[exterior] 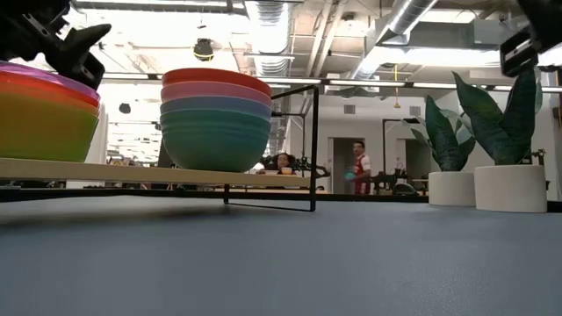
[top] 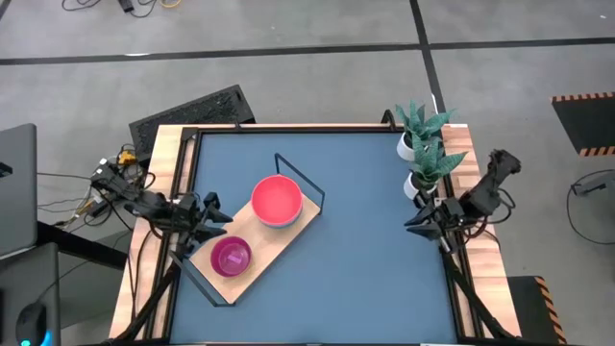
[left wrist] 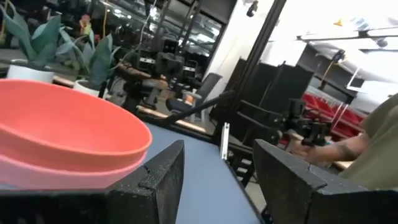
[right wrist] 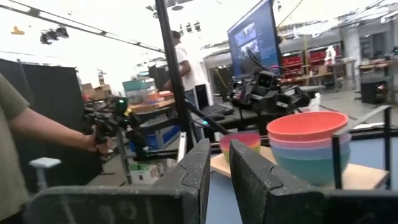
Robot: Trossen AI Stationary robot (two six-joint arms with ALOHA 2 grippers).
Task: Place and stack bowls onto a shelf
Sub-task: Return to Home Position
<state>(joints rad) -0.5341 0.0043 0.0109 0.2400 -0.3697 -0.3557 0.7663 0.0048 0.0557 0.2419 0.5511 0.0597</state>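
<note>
Both stacks are in place, so I judge the placing itself to be finished. What is in hand now is only taking my arms back to their rest pose. The shelf (top: 279, 240) lies at a slant on the left half of the counter (top: 365, 259). On its far end sits the large stack (exterior: 216, 118), with red on top, then pink, then blue, and dark green at the bottom. On its near end sits the small stack (top: 231, 257), with purple on top, red under it and yellow lower down. I cannot make out what lies beneath that. My left hand (top: 219, 219) is just beside the shelf's left edge, level with the gap between the two stacks. Its fingers are partly open and hold nothing, and its own camera looks past them at the red rim of the large stack close by. My right hand (top: 415, 219) is at the right edge of the counter, well away from the shelf and near the two potted plants (top: 423, 144). Its fingers are close together with a narrow gap between them, and they hold nothing. The left arm will need the more care on the next move. I think it should lift and draw back toward its own side, away from the shelf, so that no finger catches the thin black wire frame or nudges the small stack, which sits nearest to it. The right arm has clear space in front of it and only needs to fold back without brushing the plant leaves. If either stack looks tilted once the arms are clear, I would check it from above before counting the job done. From here both stacks look level and nested.
</note>
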